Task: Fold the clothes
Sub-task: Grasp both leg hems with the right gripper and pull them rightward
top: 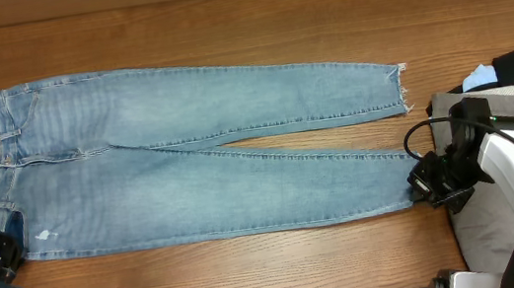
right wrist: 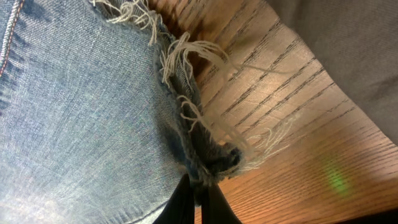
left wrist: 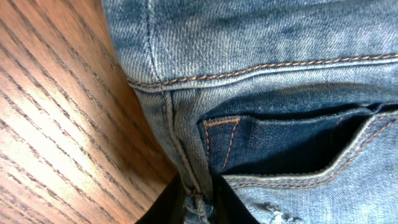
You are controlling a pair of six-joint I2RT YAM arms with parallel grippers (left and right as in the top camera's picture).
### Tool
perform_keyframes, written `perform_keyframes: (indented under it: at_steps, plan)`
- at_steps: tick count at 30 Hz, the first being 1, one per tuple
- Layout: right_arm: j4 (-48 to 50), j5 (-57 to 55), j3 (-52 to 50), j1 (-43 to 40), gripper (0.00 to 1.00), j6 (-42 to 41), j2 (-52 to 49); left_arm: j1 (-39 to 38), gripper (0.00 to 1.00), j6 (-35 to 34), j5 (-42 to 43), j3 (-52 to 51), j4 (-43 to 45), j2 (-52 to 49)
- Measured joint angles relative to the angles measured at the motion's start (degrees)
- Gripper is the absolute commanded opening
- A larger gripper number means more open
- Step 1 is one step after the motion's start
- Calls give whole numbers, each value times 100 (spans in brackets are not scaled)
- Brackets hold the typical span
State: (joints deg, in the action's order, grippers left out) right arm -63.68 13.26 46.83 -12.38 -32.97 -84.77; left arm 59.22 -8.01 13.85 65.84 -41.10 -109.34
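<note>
A brown wood-grain desk (top: 222,29) fills the overhead view. The jeans (top: 190,163) lie flat along it, waistband (top: 1,148) to the robot's left and both legs running right, the two frayed hems slightly apart.

The left end effector (left wrist: 198,200) sits at the near waist corner, just below the dark pocket opening (left wrist: 292,143). Its fingers stand narrow, with the side seam pinched between them. The right end effector (right wrist: 199,194) is fully closed on the hem of the nearer leg (top: 411,178), and what it holds looks like a small bunch of cloth and loose threads (right wrist: 186,56).

That right-hand bite is the likelier weak point. If it has caught mostly fringe and not solid denim, the leg could slip free once it is lifted and carried over. On the left, the pinch seems to sit on the seam edge only, so the heavy waistband could pull out, or just the top layer could rise and leave the fold crooked. Uneven lifting between the two arms would skew the crease.

A pile of other garments (top: 510,103) lies just beside the right arm. A wide swing there could snag it or drag it onto the jeans.
</note>
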Motion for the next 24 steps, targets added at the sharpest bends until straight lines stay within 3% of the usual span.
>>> perform_keyframes:
  at_steps: [10, 17, 24]
  plan:
    - [-411, 0, 509, 0, 4, 87, 2, 13, 12, 0, 105, -92, -70, 173]
    - [-1086, 24, 1305, 0, 4, 214, 264, 13, 10, -76, 190, -151, -363, 1215]
    - [-1947, 26, 2396, 0, 4, 238, 994, 66, 6, -284, 33, 216, -1405, 2319]
